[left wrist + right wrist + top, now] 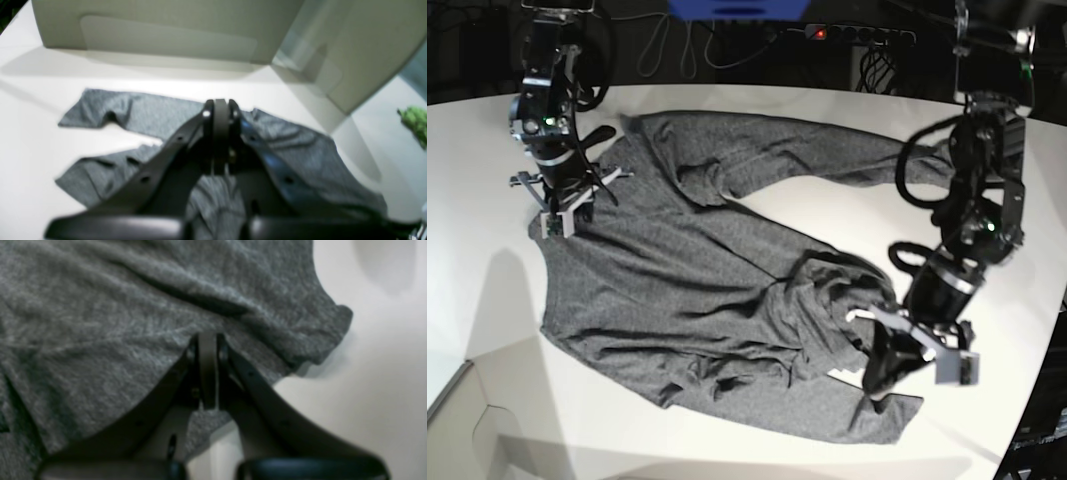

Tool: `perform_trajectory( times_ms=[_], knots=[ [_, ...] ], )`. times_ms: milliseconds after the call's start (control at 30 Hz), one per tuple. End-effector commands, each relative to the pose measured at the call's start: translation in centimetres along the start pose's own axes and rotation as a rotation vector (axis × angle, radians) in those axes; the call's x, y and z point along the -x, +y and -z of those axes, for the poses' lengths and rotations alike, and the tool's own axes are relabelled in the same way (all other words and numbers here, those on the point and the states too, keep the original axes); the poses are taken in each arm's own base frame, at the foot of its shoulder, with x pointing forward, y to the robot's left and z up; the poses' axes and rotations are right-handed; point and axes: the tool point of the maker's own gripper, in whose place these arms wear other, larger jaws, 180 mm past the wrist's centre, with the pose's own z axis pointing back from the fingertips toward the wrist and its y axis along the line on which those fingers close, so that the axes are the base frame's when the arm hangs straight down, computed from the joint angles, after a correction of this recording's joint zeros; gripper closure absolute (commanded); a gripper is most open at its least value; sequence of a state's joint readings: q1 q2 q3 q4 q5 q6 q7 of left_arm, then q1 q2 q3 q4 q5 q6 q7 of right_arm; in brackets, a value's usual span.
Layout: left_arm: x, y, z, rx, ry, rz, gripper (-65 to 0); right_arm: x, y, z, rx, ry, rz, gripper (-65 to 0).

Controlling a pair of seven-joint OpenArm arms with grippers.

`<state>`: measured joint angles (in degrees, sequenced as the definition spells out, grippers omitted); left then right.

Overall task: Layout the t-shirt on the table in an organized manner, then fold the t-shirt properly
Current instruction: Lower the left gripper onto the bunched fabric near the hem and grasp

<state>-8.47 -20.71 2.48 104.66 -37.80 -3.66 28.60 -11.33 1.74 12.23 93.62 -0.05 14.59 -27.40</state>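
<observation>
My left hand is shut and empty, well above the shirt, near the edge of the tabletop closest to the camera in the base view. My right hand is shut and empty above the shirt's edge at the far side. The grey shirt lies spread but rumpled across the white tabletop, one long sleeve stretched out along the far edge, the cloth heaped by my left hand.

I see a heathered dark grey t-shirt, plain and unprinted, on a smooth white table; both arms are black.
</observation>
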Motion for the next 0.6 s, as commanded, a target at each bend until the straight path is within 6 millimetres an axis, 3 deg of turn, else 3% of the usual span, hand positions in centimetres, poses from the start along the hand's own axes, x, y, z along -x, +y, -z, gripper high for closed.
perform_trajectory(
  times_ms=[0,100,233,367,567],
  knots=[
    [-1.6,-0.3,0.0,0.014,-0.047,0.015,-0.2,-1.3,-0.3,-0.1,0.006,-0.046,-0.002,-0.7],
    [-1.6,0.2,-0.1,-0.001,-0.051,0.007,-0.5,-1.3,-0.3,-0.1,0.005,-0.046,-0.001,-0.7],
    [0.2,1.3,0.3,-0.030,-0.007,-0.017,-0.8,-1.3,-0.3,-0.1,0.005,-0.046,-0.001,-0.7],
    [3.3,2.0,0.0,-0.051,0.065,-0.046,-8.9,-1.2,-0.5,-0.2,0.010,-0.044,0.001,-0.7],
    [9.1,-1.1,0.7,0.029,0.217,-0.051,-22.5,-1.2,-0.4,-0.2,0.008,-0.043,0.000,-0.7]
  ],
)
